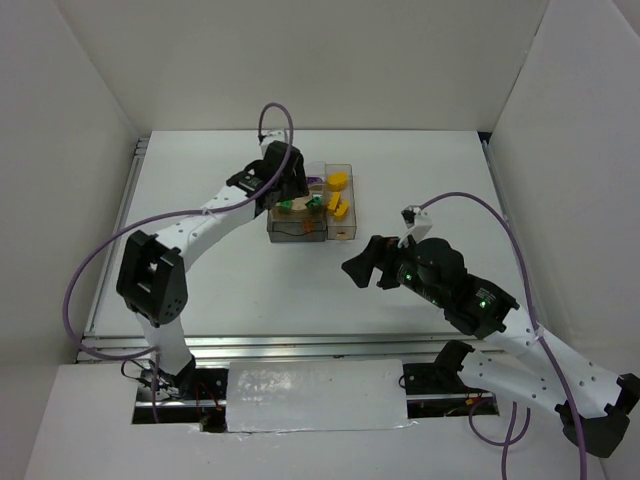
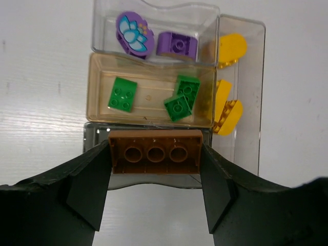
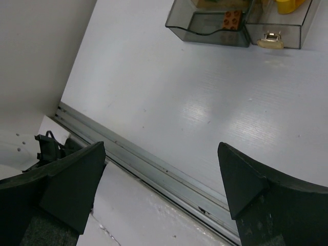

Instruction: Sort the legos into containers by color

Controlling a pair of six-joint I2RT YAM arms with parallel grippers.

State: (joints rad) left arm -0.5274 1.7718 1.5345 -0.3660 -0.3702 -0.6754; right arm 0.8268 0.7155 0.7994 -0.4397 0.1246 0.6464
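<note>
My left gripper (image 2: 156, 166) is shut on an orange-brown lego (image 2: 155, 152), its hollow underside facing the wrist camera, just above the grey bin (image 2: 96, 137) of the containers (image 1: 312, 205). The clear bin (image 2: 105, 31) holds two purple legos (image 2: 132, 34), one with a flower print. Three green legos (image 2: 123, 94) lie in the tan bin (image 2: 148, 119). Yellow legos (image 2: 229, 115) sit in the right-hand bin (image 2: 251, 77). My right gripper (image 1: 352, 268) hangs open and empty over the table's near right. In the right wrist view an orange-brown lego (image 3: 232, 19) shows through the grey bin's wall.
White walls stand on the left, back and right of the table (image 1: 220, 270). A metal rail (image 3: 169, 169) runs along the table's near edge, right under my right gripper (image 3: 160, 177).
</note>
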